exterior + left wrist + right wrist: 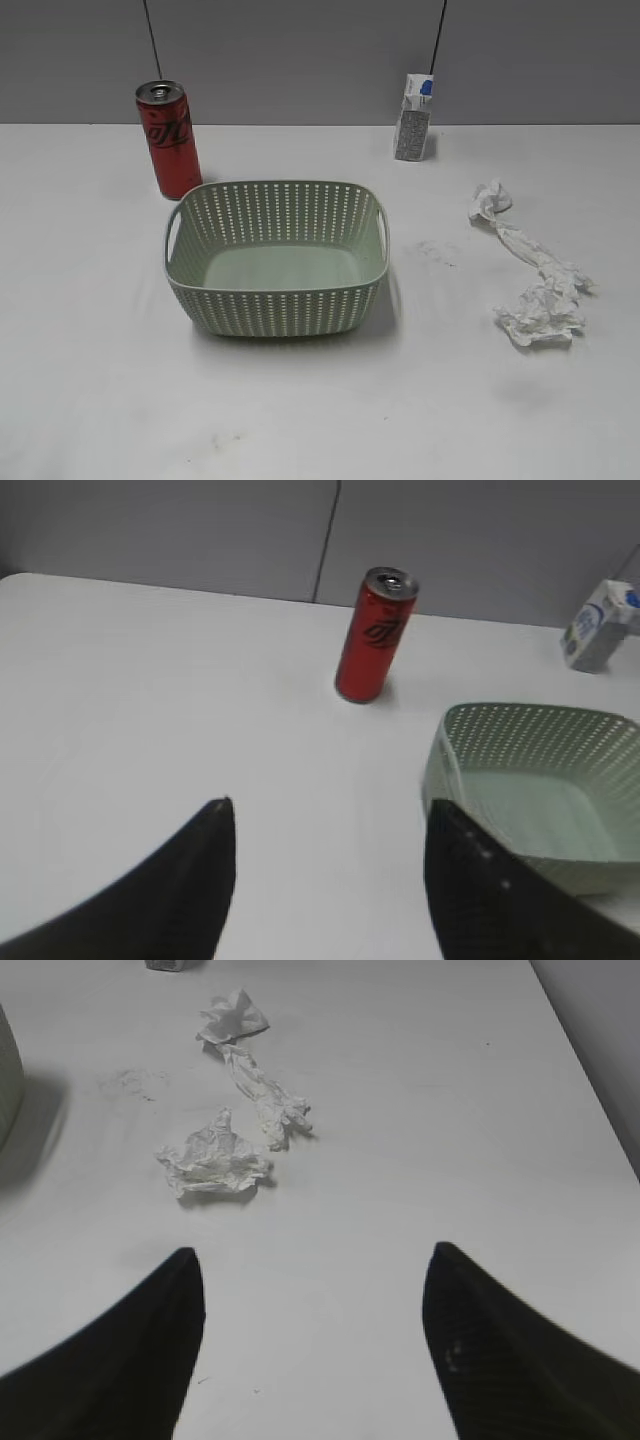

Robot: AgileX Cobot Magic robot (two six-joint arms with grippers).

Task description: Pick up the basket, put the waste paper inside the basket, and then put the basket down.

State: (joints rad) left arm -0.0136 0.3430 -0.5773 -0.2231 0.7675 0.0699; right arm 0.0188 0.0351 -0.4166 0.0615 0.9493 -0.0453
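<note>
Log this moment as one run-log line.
stage: not started | basket: empty, on table | waste paper: on table, right of basket | left gripper: jaws open, empty | right gripper: jaws open, empty

White matte table (90, 400) spanning the whole foreground, bearing faint smudges; plain grey wall (300, 50) behind it, crossed by two thin dark cables (152, 40). Illumination soft, shadows weak.

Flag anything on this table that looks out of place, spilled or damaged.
The waste paper lies loose on the table, right of the basket, a twisted strip ending in a wad. A faint grey smudge marks the tabletop between them. Can and carton stand upright; nothing spilled.
</note>
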